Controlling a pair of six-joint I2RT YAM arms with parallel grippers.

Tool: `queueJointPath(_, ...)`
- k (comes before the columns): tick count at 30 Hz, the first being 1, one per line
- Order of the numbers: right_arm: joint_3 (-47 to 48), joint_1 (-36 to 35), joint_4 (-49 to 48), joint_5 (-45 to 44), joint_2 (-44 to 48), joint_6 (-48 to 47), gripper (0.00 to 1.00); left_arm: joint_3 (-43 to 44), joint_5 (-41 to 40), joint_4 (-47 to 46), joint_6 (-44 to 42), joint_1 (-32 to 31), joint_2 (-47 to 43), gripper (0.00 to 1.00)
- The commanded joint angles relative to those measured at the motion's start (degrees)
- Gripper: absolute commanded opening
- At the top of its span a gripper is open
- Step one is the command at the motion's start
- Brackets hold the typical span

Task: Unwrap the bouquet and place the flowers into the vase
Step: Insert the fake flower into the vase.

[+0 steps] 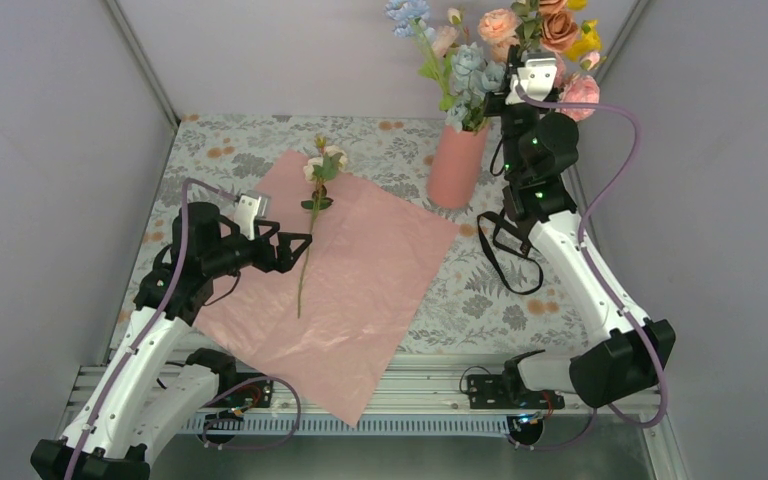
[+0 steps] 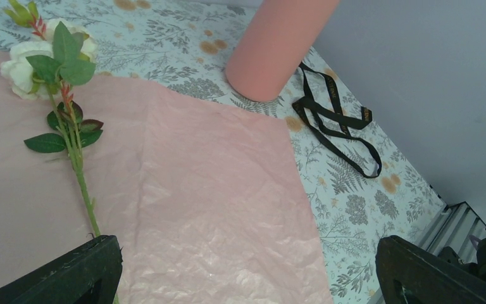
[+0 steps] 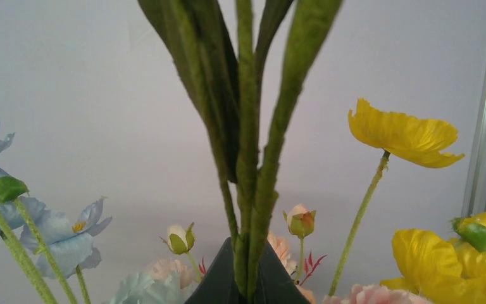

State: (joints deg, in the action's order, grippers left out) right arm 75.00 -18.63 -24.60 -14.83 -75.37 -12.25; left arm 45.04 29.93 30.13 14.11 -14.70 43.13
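Left claw (image 1: pixel 300 250): spread wide, with nothing inside. It hangs well above the paper sheet, and the stem of the single flower runs up to one of its fingers (image 2: pixel 69 278).
Right claw (image 3: pixel 240 285): pressed together on a few green stems (image 3: pixel 253 158), lifted high, close to the top of the vase.
Vase (image 1: pixel 456 165): salmon-pink, upright on the tablecloth (image 1: pixel 500 300), at the far right, just beyond the far corner of the sheet.
Flowers (image 1: pixel 465 65): pale blue and pink blooms stand in the vase. Peach, yellow and pink ones crowd around the right claw. Whether the pinched stems reach into the vase, I cannot tell.
Single flower (image 1: pixel 322 165): white bloom on a long green stem. It lies on the sheet, with the head toward the far side.
Paper sheet (image 1: pixel 360 290): pink, open and flat, a little wrinkled. Its near corner passes over the table edge.
Ribbon (image 1: pixel 508 250): black, in loose loops on the tablecloth, right of the sheet, near the foot of the vase.
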Motion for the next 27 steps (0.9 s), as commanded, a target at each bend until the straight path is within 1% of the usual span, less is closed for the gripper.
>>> queueJointPath(1, -1.66, 0.72, -1.3, 0.96, 1.42, 1.86, 0.04, -0.16, -0.63, -0.6, -0.57, -0.13, 0.01, 1.0)
queueJointPath(11, -5.39, 1.72, -1.88, 1.77, 1.99, 3.49, 0.04, -0.12, -1.18, -0.38, -0.49, -0.17, -0.3, 1.0)
queueJointPath(19, 0.56, 1.84, 1.9, 3.64, 2.04, 3.5, 0.04, -0.19, -0.95, -0.59, -0.49, -0.16, -0.24, 1.0)
queueJointPath(27, 3.44, 1.82, 3.04, 4.51, 2.95, 3.2, 0.04, -0.2, -0.88, -0.51, -0.44, -0.13, 0.0, 1.0)
